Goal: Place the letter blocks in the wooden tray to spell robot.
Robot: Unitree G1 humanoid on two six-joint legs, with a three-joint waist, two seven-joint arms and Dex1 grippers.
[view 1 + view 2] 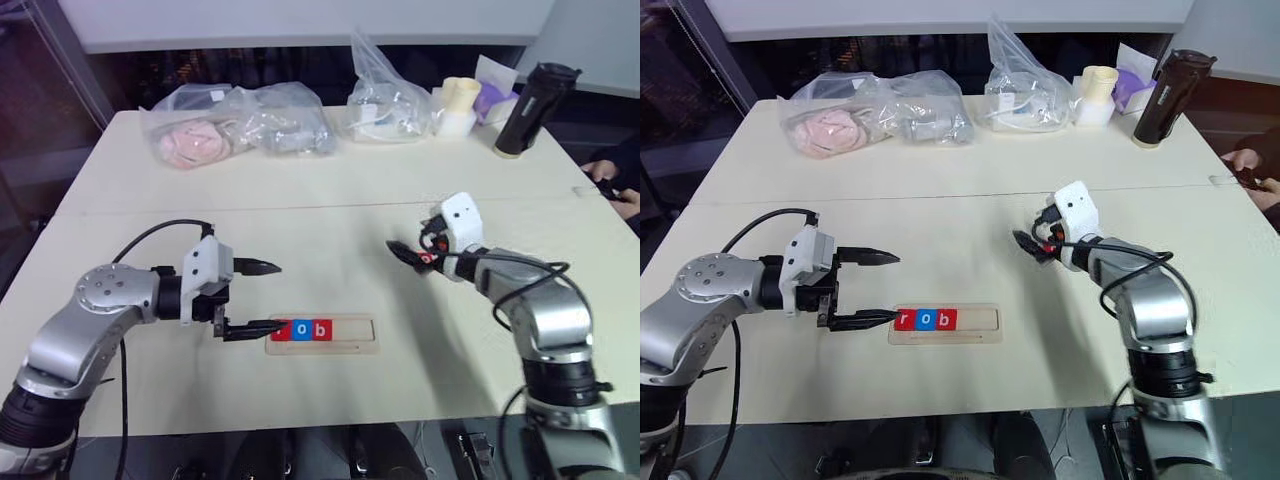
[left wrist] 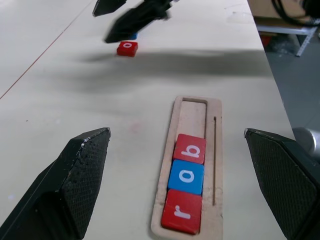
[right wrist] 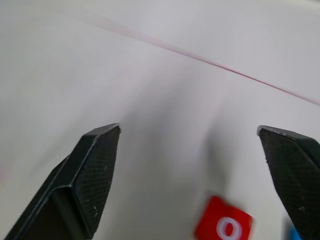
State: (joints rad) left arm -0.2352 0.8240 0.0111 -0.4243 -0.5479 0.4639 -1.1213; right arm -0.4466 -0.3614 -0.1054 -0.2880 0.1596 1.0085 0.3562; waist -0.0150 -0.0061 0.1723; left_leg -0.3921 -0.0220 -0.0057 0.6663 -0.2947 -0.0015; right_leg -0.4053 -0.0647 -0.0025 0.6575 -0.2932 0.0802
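The wooden tray point(image 1: 350, 342) lies near the table's front edge. In its left end sit three letter blocks: a red r point(image 2: 181, 211), a blue o point(image 2: 186, 176) and a red b point(image 2: 190, 148); the right part of the slot is bare. My left gripper point(image 1: 265, 297) is open at the tray's left end, one finger beside the r. My right gripper point(image 1: 402, 252) hangs open to the right of and beyond the tray. Just below it on the table lie a loose red o block point(image 3: 223, 226) and a blue block point(image 2: 131, 36), whose letter is hidden.
Along the far edge stand clear plastic bags point(image 1: 240, 125), a second bag point(image 1: 385, 100), a cream cup point(image 1: 459, 105) and a black bottle point(image 1: 525, 110). A person's hand point(image 1: 610, 180) rests at the right edge. A seam point(image 1: 300, 208) crosses the table.
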